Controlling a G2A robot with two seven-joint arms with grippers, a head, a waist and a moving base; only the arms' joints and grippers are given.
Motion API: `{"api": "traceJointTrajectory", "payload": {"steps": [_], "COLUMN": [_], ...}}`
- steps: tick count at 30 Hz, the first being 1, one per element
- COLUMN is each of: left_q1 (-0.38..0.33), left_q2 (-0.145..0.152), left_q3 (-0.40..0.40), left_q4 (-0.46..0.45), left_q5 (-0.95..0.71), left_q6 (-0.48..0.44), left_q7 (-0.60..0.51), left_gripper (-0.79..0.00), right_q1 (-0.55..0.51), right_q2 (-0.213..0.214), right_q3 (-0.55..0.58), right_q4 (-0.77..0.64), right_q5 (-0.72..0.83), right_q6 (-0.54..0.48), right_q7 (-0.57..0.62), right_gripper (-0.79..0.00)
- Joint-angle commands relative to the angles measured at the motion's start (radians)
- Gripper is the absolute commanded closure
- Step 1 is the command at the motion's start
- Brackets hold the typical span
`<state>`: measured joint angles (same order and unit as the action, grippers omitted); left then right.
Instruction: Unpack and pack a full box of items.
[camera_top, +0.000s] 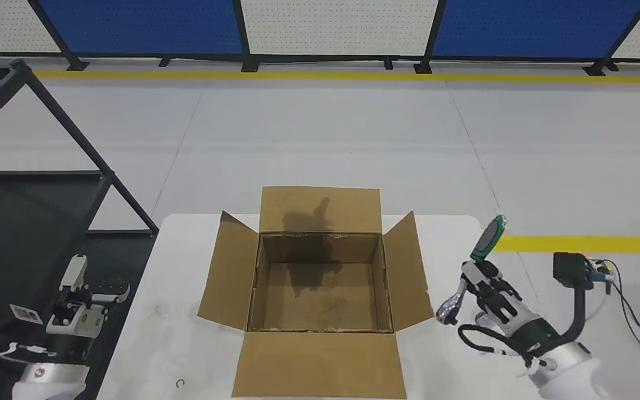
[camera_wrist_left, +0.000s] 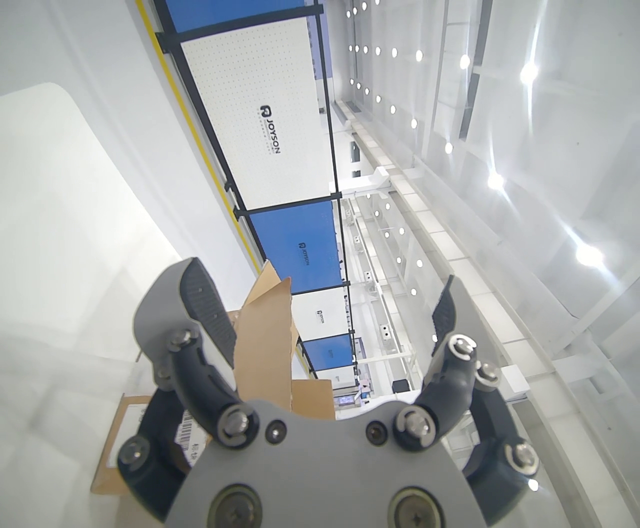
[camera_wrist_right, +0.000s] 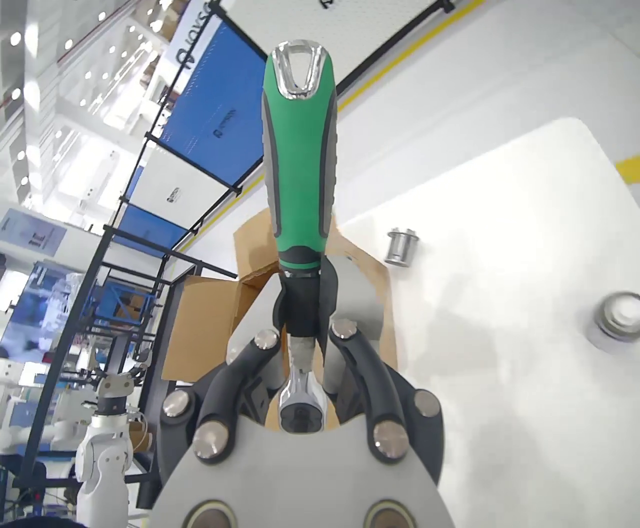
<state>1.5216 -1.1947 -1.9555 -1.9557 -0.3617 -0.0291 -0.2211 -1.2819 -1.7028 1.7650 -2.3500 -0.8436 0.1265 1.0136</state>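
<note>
One open box (camera_top: 320, 365), one ratchet (camera_wrist_right: 300, 150) in right tool (camera_wrist_right: 302, 297), two loose metal items

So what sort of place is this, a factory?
Probably a robot test hall, not a production line: blue and white partition panels fence the floor, a yellow floor line marks the bay, and a white table holds an open cardboard box.

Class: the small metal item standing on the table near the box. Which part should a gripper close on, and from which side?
Probably the round side wall of the small metal item, coming straight down from above. It stands upright on the table, apart from the box, so opposite sides look free for fingers, and a sideways approach might tip it.
</note>
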Motion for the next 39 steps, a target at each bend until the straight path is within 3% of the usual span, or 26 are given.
{"api": "traceJointTrajectory", "payload": {"steps": [1, 14, 18, 28, 33, 39], "left_q1": [0.000, 0.000, -0.001, 0.028, 0.051, 0.060], "left_q2": [0.000, 0.000, 0.001, 0.002, 0.000, 0.000], "left_q3": [0.000, 0.000, 0.005, 0.026, 0.022, 0.018], "left_q4": [0.000, 0.000, -0.007, -0.024, -0.029, -0.035], "left_q5": [0.001, 0.001, 0.010, 0.065, 0.064, 0.064], "left_q6": [0.000, 0.000, -0.003, -0.002, -0.003, -0.005], "left_q7": [-0.001, -0.001, -0.015, -0.048, -0.040, -0.037], "left_gripper": [-0.785, -0.785, -0.785, -0.785, -0.785, -0.785], "right_q1": [0.046, 0.052, 0.045, 0.269, 0.371, 0.447], "right_q2": [0.005, 0.005, 0.014, 0.029, 0.032, 0.033], "right_q3": [-0.089, -0.101, -0.160, -0.441, -0.573, -0.594], "right_q4": [0.000, 0.000, 0.040, 0.280, 0.439, 0.566], "right_q5": [-0.072, -0.086, -0.077, -0.325, -0.542, -0.544], "right_q6": [0.023, 0.029, -0.050, -0.142, -0.178, -0.224], "right_q7": [0.016, 0.016, 0.002, 0.039, 0.071, 0.172], "right_gripper": [0.000, 0.000, 0.000, 0.000, 0.000, 0.000]}}
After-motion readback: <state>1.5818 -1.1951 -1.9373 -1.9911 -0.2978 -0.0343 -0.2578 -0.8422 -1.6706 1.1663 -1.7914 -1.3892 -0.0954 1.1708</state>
